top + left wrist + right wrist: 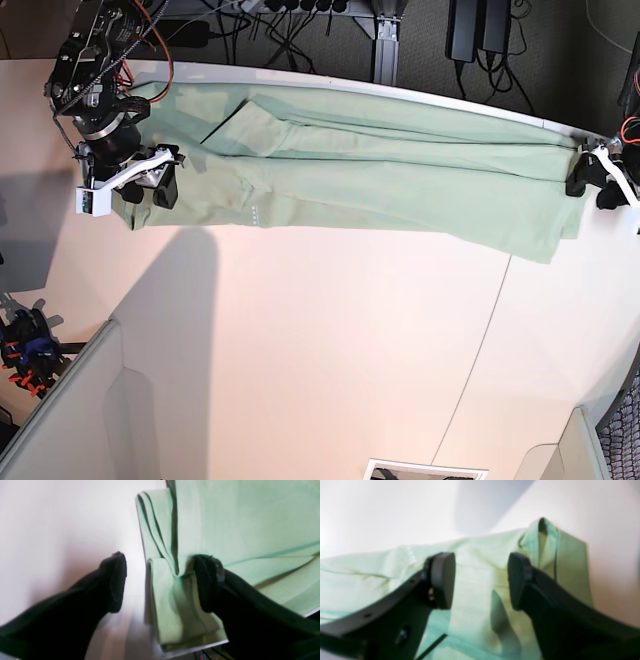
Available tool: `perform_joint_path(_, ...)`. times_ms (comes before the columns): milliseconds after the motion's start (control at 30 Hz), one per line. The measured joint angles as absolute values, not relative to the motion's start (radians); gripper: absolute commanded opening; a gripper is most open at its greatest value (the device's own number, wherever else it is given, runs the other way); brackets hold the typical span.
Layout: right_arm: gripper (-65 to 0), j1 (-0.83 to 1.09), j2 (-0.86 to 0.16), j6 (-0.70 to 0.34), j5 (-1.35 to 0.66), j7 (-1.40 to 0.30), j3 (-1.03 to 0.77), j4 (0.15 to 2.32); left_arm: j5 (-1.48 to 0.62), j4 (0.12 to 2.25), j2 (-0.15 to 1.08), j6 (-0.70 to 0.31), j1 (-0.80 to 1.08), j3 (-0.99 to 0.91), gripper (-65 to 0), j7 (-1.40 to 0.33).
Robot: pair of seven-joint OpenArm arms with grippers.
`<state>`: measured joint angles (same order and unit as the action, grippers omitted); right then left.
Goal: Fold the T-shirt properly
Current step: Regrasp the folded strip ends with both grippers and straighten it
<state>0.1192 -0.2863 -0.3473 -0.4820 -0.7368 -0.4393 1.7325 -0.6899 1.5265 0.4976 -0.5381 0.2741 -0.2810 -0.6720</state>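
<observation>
T-shirt (380,175) lies in a long folded band along the far edge of the bench (300,330). Judged light, limp, layered; best taken at both end hems. Left gripper (160,582): jaws wide, straddling the right end's folded edge, 1 pad touching cloth. Right gripper (481,580): jaws open over the left end, holding nothing.

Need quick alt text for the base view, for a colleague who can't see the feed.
A pale green T-shirt, folded into a long band, lies across the far side of a white table. The right gripper is at its left end, the left gripper at its right end, both open.
</observation>
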Motion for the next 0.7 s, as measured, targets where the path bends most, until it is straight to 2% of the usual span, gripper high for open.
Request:
perform_joint_path(300,-31.4,0.119,-0.268,-0.348,-0.482,-0.738,-0.439,1.732,-0.701,1.527,0.454,-0.538,0.271,-0.266,-19.4,-0.657)
perform_joint_path(700,-31.4,0.119,-0.268,-0.347,-0.482,-0.738,-0.439,1.732,-0.691,1.532,0.456,-0.524,0.269,-0.213,-19.5,-0.691)
